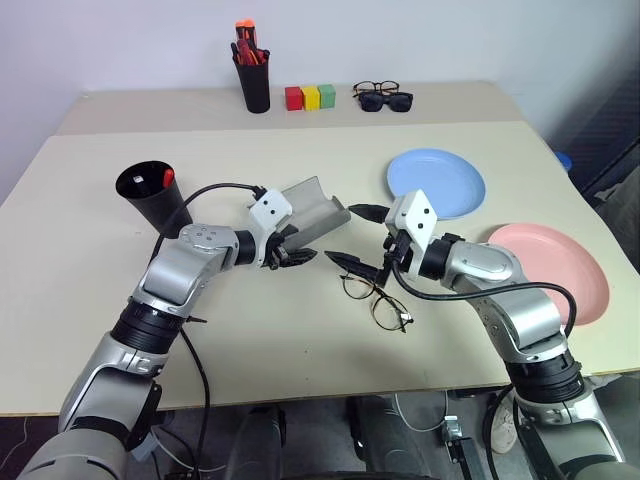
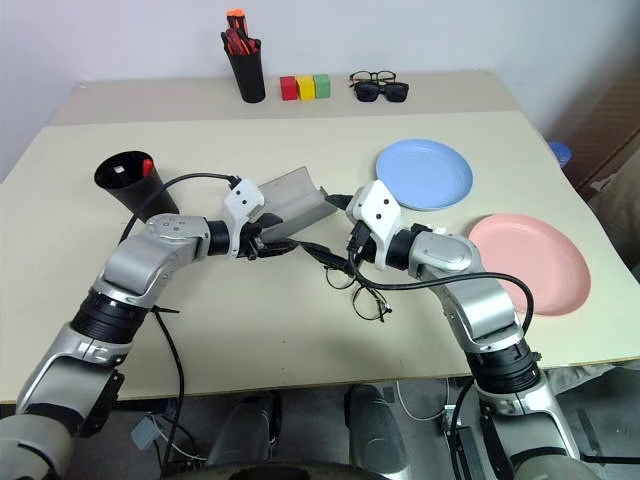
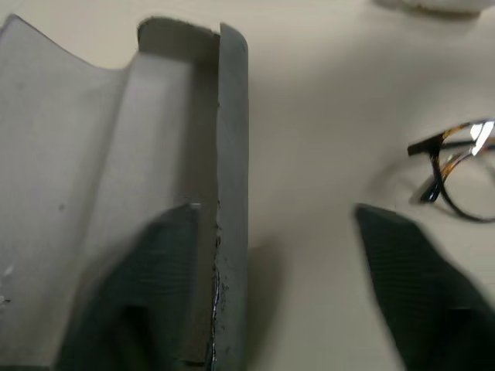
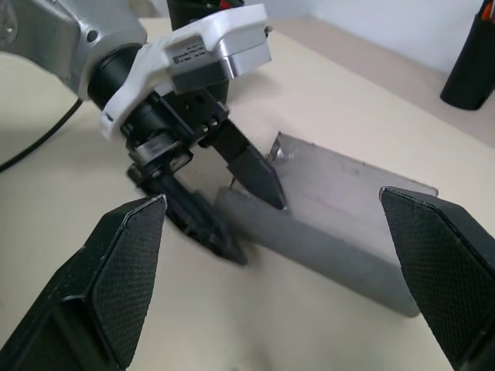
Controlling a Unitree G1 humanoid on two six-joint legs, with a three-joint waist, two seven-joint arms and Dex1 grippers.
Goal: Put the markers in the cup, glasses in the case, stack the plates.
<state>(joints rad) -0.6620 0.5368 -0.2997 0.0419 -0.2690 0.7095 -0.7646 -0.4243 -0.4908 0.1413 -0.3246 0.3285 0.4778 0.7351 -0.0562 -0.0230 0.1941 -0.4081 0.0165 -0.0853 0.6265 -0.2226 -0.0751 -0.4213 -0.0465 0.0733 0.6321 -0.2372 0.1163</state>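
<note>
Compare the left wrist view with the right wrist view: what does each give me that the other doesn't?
Left wrist, not right wrist: part of the glasses, lying on the table apart from the case. Right wrist, not left wrist: the left gripper seen from outside, open, its fingers straddling the case's wall, and the black pen holder. Shared: the open grey case.

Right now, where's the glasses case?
Mid-table in the head views, the open grey case lies at the left gripper, one finger inside its shell, the wire-framed glasses nearby to its right.
</note>
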